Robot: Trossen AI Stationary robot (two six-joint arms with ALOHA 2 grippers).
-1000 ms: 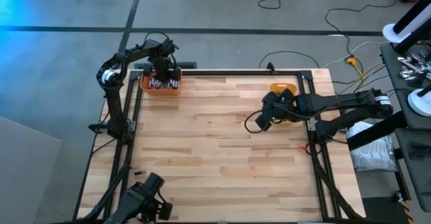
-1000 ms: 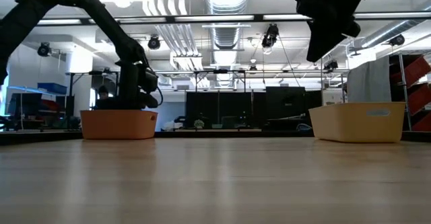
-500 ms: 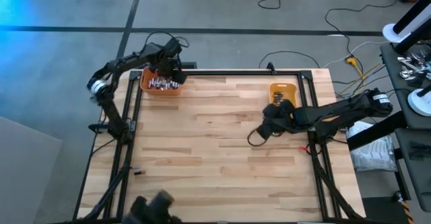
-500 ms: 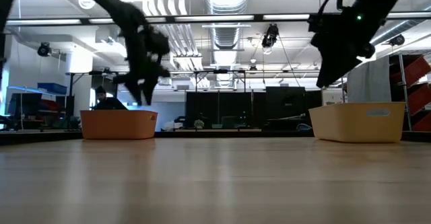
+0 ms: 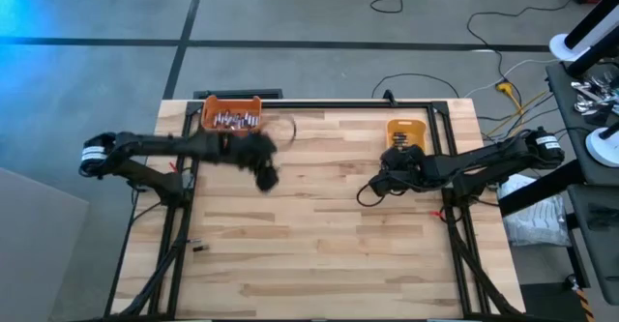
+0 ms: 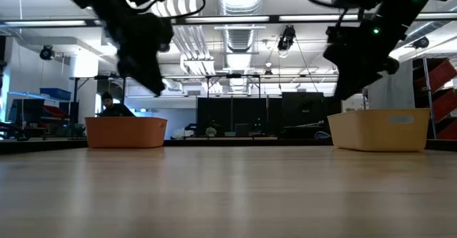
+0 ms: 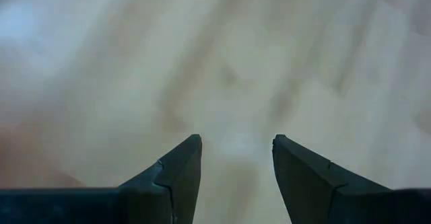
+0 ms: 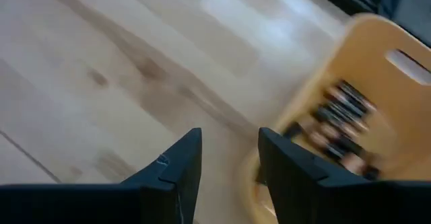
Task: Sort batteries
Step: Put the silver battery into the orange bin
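Silvery batteries lie in the orange bin at the table's far left. Dark batteries lie in the yellow bin at the far right. My left gripper hangs above bare wood, nearer than the orange bin and to its right. It is open, with nothing between its fingers. My right gripper slants down just on the near side of the yellow bin. It too is open and holds nothing.
A black metal frame runs along the table's far edge and down both sides. A small dark thing lies near the left frame at the front. Bare wood stretches across the middle and near part of the table.
My left gripper has risen out of the orange bin and swung fast toward the table's middle and near side, turning as it went. My right gripper has sunk a little beside the yellow bin.
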